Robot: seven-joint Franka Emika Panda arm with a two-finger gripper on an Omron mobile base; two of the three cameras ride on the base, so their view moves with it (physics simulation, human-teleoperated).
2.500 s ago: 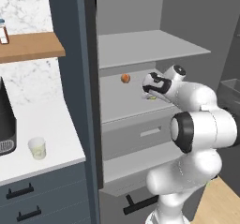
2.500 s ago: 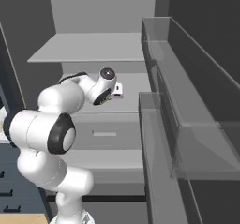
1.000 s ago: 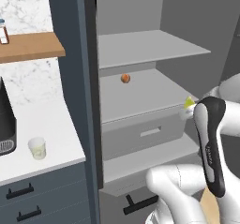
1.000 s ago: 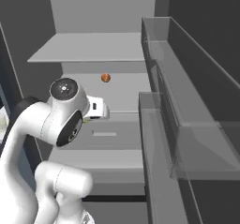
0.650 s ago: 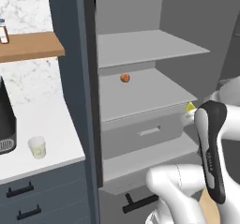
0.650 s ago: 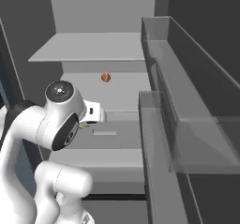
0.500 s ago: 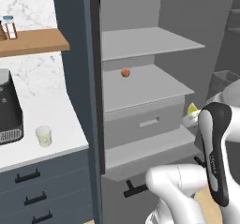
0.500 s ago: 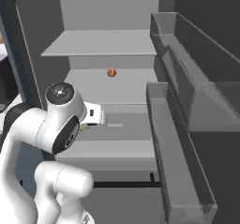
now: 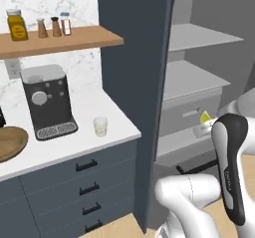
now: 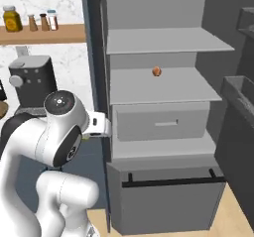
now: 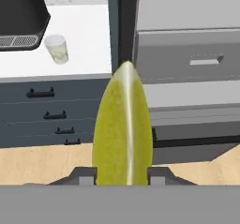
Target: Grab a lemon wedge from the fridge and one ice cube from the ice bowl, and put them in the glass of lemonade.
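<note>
**Lemon wedge held outside the fridge**

The end effector (image 11: 123,174) clenches the lemon wedge (image 11: 123,129), pointed tip away from the camera, in front of the open fridge (image 10: 163,107). To the fridge's left, the glass of lemonade (image 9: 100,126) stands on the white surface (image 9: 74,142) beside the coffee machine (image 9: 47,101), with the ice bowl (image 9: 10,142) further left.

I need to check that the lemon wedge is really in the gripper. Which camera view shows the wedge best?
The hand view: the lemon wedge stands large and centred, clamped in the gripper. In the left base view it is a small yellow tip above the arm. In the right base view only a greenish sliver shows beside the wrist.
</note>
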